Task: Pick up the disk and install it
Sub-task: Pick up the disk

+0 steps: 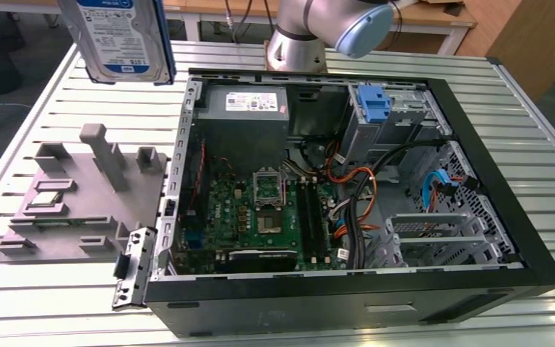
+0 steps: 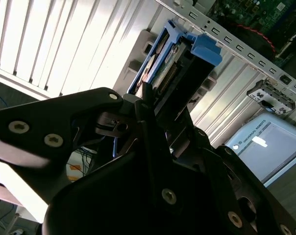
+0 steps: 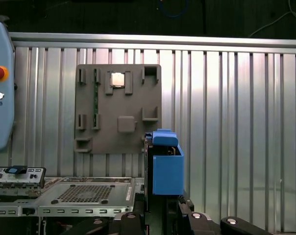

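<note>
– Where's the disk [image 1: 123,36]?
– I have it up over the table [image 1: 46,108], to the exterior view's left of the open case [image 1: 355,303].
– The hand [image 2: 147,110]?
– Clamped on the disk's edge.

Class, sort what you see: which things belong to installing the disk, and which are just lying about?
Belong to the job: the disk, held aloft in the claw; the open computer case.
Lying about: the grey fixture tray beside the case; the processor chip on it; the teach pendant.
</note>
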Motion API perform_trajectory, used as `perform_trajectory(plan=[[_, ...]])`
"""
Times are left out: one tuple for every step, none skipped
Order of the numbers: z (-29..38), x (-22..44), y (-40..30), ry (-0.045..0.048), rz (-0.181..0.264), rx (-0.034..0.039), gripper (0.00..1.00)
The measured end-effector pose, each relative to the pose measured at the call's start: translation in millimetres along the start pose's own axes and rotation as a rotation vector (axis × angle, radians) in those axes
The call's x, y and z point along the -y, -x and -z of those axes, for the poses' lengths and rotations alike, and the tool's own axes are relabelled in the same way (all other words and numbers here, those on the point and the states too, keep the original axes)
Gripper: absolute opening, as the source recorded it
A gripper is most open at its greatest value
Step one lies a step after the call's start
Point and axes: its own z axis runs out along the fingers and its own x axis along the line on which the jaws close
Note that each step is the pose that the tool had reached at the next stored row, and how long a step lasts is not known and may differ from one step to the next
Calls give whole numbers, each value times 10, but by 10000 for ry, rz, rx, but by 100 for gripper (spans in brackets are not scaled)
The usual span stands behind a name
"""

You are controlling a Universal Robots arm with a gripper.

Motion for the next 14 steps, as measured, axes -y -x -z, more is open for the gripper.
perform_trajectory(plan=[[0,23,0,0,1,0,35],[1,44,0,-1,1,0,35],[1,64,0,-1,1,1,35],[1,82,0,-1,1,0,35],[2,97,0,0,1,0,35],[2,103,0,0,0,0,35],[2,105,0,1,0,0,35],[2,110,0,0,1,0,35],[2,115,0,0,1,0,35],[2,115,0,0,0,0,35],[2,115,0,0,0,0,35],[2,115,0,-1,1,0,35],[2,115,0,-1,0,0,35],[2,116,0,0,0,1,35]])
